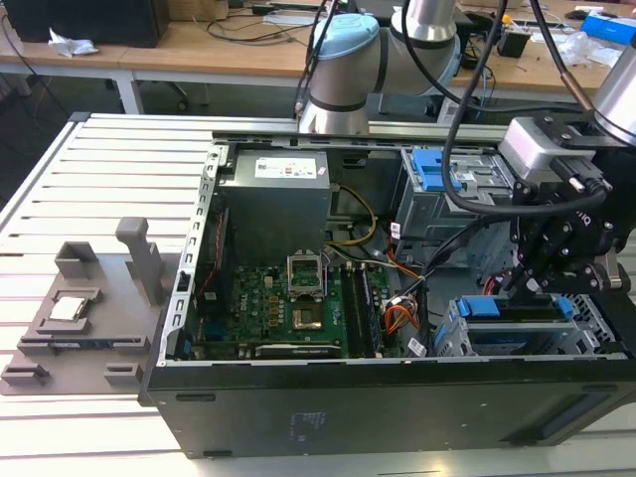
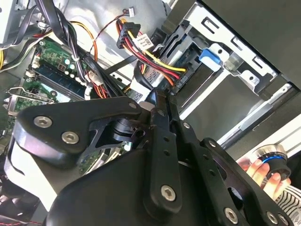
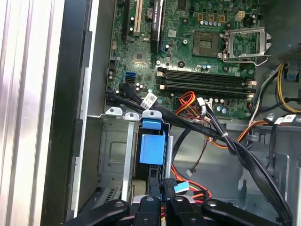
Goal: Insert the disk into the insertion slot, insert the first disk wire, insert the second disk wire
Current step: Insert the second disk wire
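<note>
The gripper [image 1: 542,283] sits over the disk [image 1: 517,333] in its slot [image 1: 606,343]; the fingers are shut. The second wrist view shows a hand [image 2: 263,172].

We see a pale slatted aluminium counter [image 1: 109,189] spreading away from the fingers toward the exterior view's left, its long grooves catching soft, even light. On it, well apart from the fingers, lies a flat grey plastic fixture tray [image 1: 84,323] with upright posts. Beyond the counter stands a long light wooden desk [image 1: 214,45] on white legs, strewn with dark cables and crumpled white paper [image 1: 70,43]. Beneath that desk we see dark grey floor [image 1: 60,104].
</note>
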Action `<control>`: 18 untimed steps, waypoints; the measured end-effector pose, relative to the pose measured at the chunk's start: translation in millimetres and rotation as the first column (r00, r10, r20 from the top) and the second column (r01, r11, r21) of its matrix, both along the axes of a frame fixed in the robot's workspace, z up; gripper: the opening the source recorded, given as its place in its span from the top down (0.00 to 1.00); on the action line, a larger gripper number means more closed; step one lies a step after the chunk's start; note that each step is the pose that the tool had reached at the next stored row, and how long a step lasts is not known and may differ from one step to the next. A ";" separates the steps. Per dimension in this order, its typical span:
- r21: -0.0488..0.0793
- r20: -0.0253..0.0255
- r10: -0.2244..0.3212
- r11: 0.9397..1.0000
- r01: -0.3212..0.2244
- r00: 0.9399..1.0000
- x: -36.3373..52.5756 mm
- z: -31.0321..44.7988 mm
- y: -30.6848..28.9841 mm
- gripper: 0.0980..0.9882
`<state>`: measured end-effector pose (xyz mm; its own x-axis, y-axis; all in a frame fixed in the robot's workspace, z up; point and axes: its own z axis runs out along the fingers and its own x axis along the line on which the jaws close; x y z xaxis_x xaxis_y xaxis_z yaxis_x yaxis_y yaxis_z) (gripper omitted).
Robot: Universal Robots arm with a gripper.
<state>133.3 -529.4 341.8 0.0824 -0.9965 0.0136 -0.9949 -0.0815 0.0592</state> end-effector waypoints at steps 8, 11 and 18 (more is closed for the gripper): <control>0.000 -0.001 0.000 1.000 0.000 1.000 3.1 -1.0 -2.9 0.94; 0.000 -0.001 0.000 1.000 0.000 1.000 3.3 -1.7 -4.0 0.94; 0.000 -0.002 0.000 1.000 0.000 1.000 3.3 -6.6 -6.3 0.94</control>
<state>136.6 -535.6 335.3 0.0826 -0.9965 0.0137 -0.9948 -0.0816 0.0610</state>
